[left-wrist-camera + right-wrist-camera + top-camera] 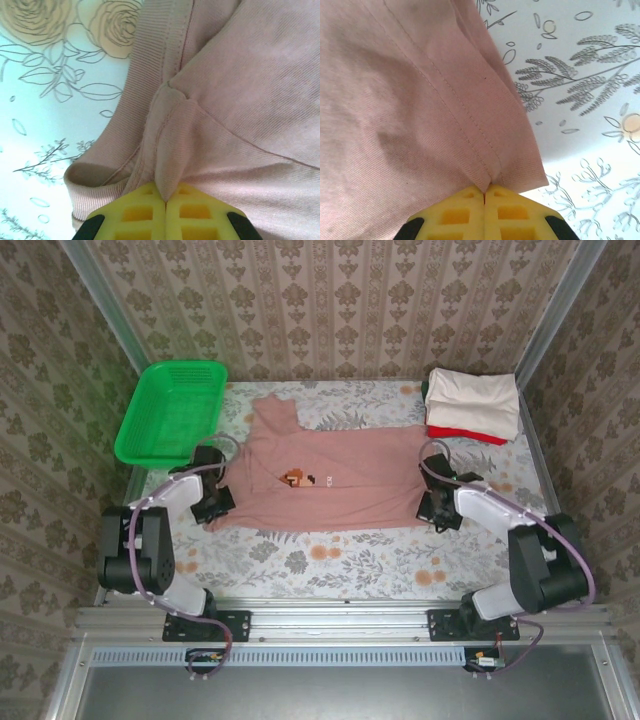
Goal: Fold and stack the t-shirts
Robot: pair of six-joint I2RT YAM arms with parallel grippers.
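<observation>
Counting three t-shirts [340, 485], one basket [170, 412]

Beige damask-papered walls [330, 300] around a pale floral-clothed table [350, 565]

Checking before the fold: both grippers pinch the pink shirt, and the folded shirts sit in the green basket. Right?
No. The top view shows the folded shirts on the table, far right, apart from the basket. The left gripper and right gripper do pinch the pink shirt.

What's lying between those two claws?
The pink shirt, spread flat: the top view shows it running from the left claw to the right claw, each shut on an edge.
</observation>
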